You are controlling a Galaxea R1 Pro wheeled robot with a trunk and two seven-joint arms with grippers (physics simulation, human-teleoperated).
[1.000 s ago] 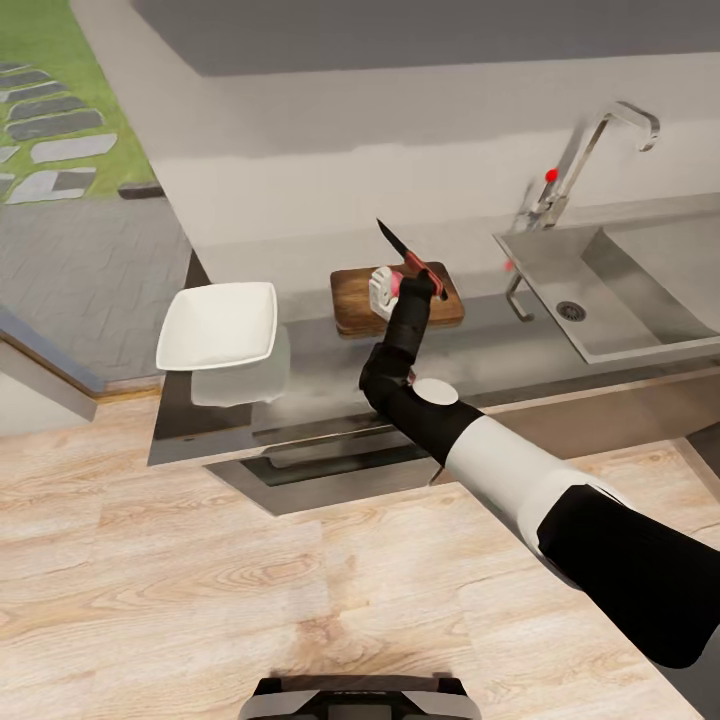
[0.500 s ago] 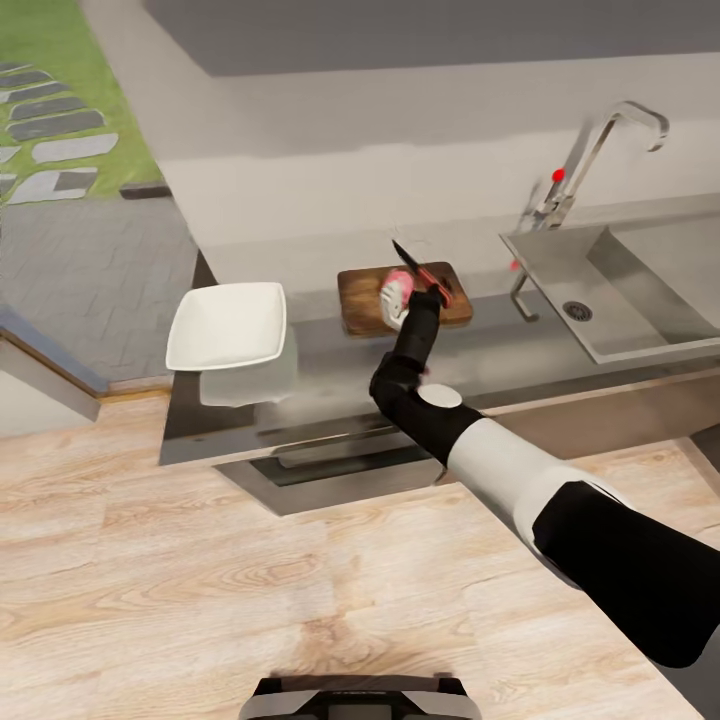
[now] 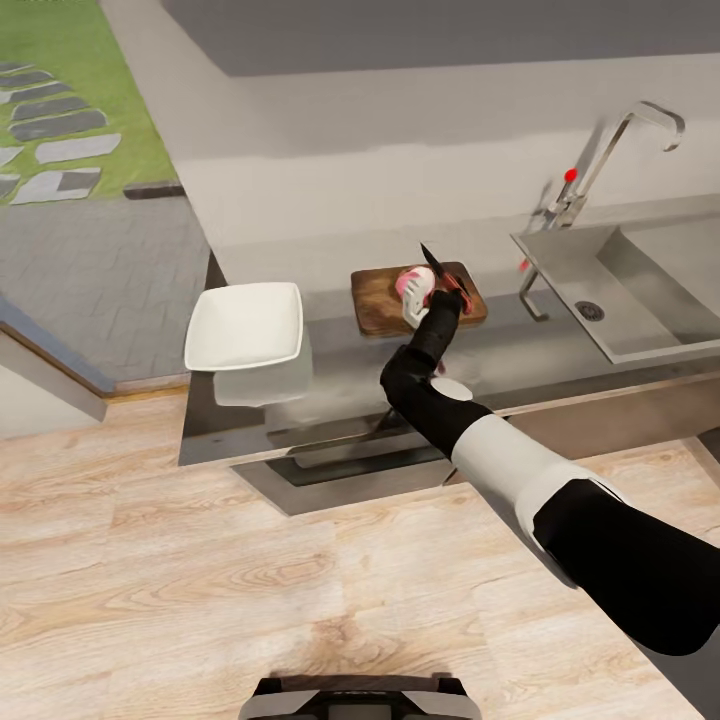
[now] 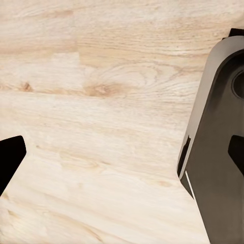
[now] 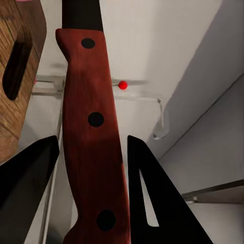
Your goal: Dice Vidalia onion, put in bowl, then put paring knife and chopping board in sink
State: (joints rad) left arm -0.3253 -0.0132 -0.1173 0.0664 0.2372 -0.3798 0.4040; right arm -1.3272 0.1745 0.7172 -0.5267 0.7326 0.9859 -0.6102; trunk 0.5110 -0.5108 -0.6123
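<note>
The right claw (image 3: 440, 296) is clamped on the knife (image 3: 443, 272), its red handle (image 5: 94, 137) running between the two dark fingers (image 5: 152, 198) in the right wrist view, with the dark blade pointing up and away toward the far wall. The claw hovers over the board (image 3: 378, 297), which lies on the grey counter (image 3: 340, 385) between the white bowl (image 3: 245, 325) to the left and the sink (image 3: 640, 285) to the right. The onion (image 3: 413, 288), pale and pinkish, sits on the board just beside the claw, and I cannot tell whether blade and onion are touching. The bowl holds nothing, so the dicing looks unfinished. The left claw (image 4: 101, 168) hangs over the wooden floor (image 4: 101, 76) with its fingers wide apart, gripping nothing. The main risk, as I judge it, lies in the cut itself: the blade is tilted upward, so bringing it down at a slant could push the round onion sideways and roll it off the board onto the counter or over the near edge. Nothing steadies the onion, since the left arm is well away. A hard downward press near the board's right end could also shove the board toward the sink. The handle could twist in the claw if the blade catches, spoiling the angle.
</note>
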